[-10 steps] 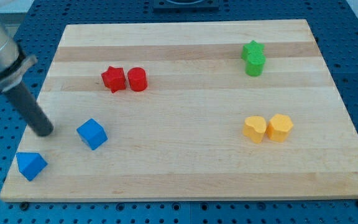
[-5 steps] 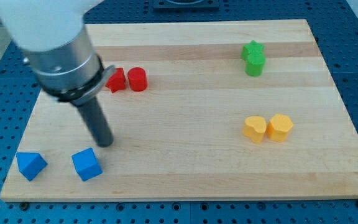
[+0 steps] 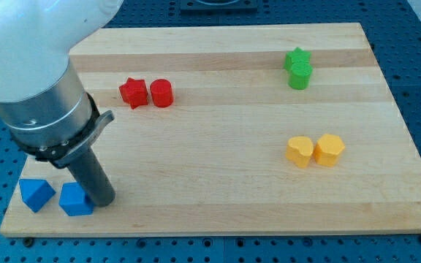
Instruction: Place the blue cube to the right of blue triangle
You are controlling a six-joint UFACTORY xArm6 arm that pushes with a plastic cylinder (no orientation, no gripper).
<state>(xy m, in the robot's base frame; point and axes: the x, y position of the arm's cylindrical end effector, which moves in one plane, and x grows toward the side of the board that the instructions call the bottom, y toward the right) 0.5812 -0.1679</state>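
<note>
The blue cube [image 3: 74,200] sits near the board's bottom left corner, just right of the blue triangle [image 3: 36,194], with a small gap between them. My tip [image 3: 102,200] rests against the cube's right side. The rod and the large grey arm body rise from there toward the view's top left and hide part of the board's left side.
A red star [image 3: 133,92] and a red cylinder [image 3: 161,93] sit at upper middle left. A green star [image 3: 297,58] and a green cylinder [image 3: 300,75] sit at upper right. Two yellow blocks [image 3: 299,150] [image 3: 329,150] sit at right. The board's bottom edge [image 3: 218,228] is close below the blue blocks.
My tip went around to the cube's right side and moved left and down. The blue cube slid down and left, ending close beside the blue triangle.
</note>
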